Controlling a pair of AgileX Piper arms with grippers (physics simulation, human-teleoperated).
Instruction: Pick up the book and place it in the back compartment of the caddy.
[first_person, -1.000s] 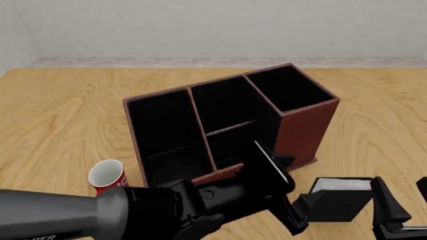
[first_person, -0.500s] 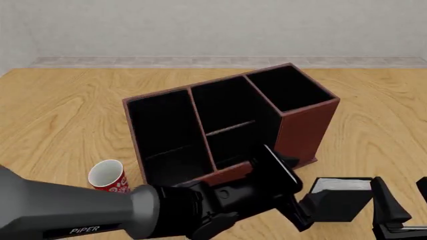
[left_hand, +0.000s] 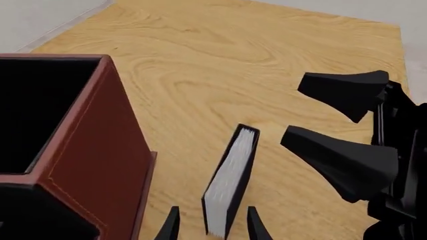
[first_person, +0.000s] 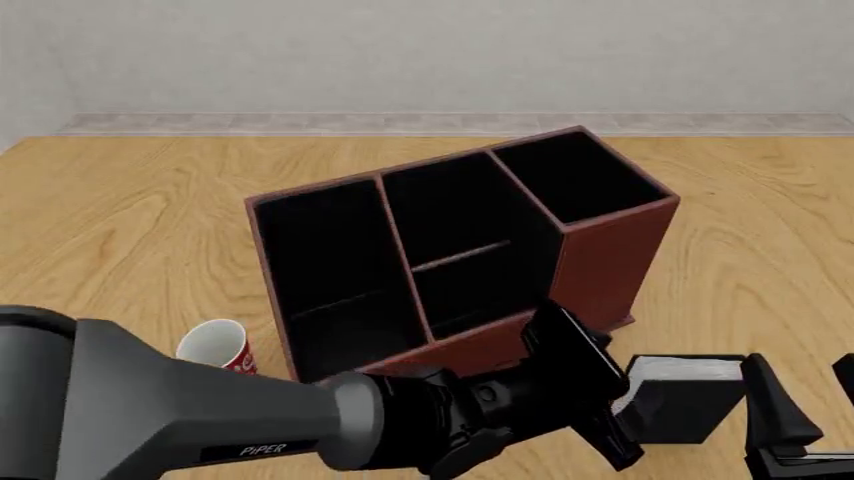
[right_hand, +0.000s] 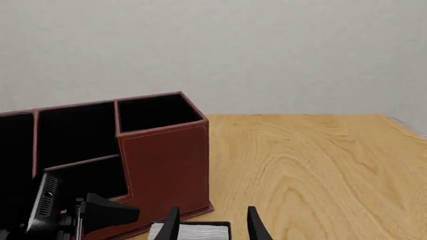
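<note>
Beside the caddy (first_person: 454, 240), book (left_hand: 230, 182) stands on edge so left gripper (left_hand: 210, 226) straddles it, jaws wide, not yet clamped; right gripper (right_hand: 210, 222) likewise wide

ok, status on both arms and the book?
Left gripper jaws open, straddling the book. Right gripper open beside it. Book upright on table, not lifted. Caddy close by.

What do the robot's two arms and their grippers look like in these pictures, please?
The left arm is a thick, smooth black cylinder lettered "PIPER" in white, ending in a matte black wrist housing. The left gripper is black, with angular, wedge-shaped fingers. The right gripper is likewise black, its fingers tapering to blunt points. A ribbed grey panel sits on the left wrist housing. No cables show.
</note>
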